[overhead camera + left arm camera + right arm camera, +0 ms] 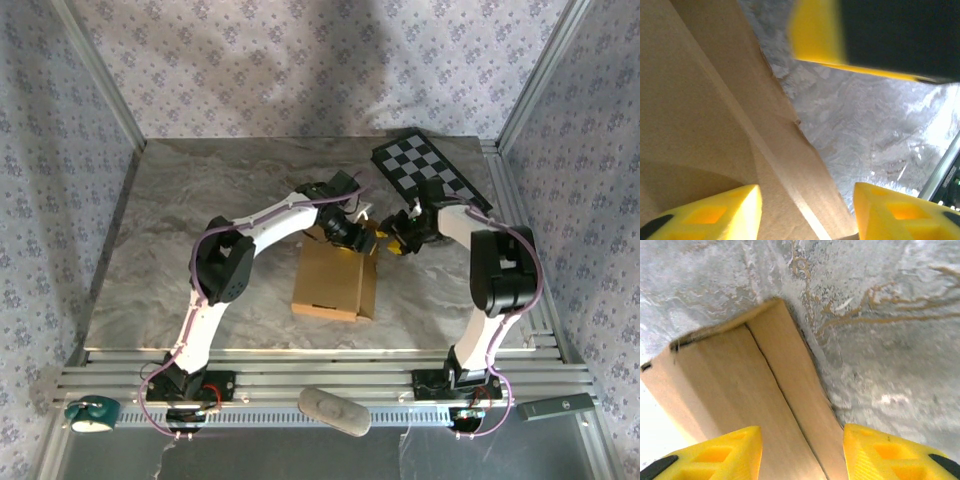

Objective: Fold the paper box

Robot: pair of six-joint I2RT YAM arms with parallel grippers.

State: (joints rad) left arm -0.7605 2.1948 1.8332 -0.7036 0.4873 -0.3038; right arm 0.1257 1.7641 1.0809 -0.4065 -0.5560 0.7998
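Observation:
The paper box [333, 281] is tan cardboard, lying partly folded in the middle of the marble table [200, 220]. Both arms reach over its far right corner. My left gripper [352, 232] hangs over the far edge. In the left wrist view, my left gripper [807, 215] is open, its yellow fingers [715, 215] spread either side of a creased cardboard flap [715, 100] without pinching it. My right gripper [396, 240] is close beside it at the box's right side. In the right wrist view, my right gripper [802, 455] is open, straddling the box's side wall [790, 390].
A black-and-white checkerboard panel [430, 172] lies at the back right, just behind the right arm. On the near rail are a grey oblong object [333, 410], a teal item [92, 412] and a dark device [555, 405]. Metal frame posts border both sides.

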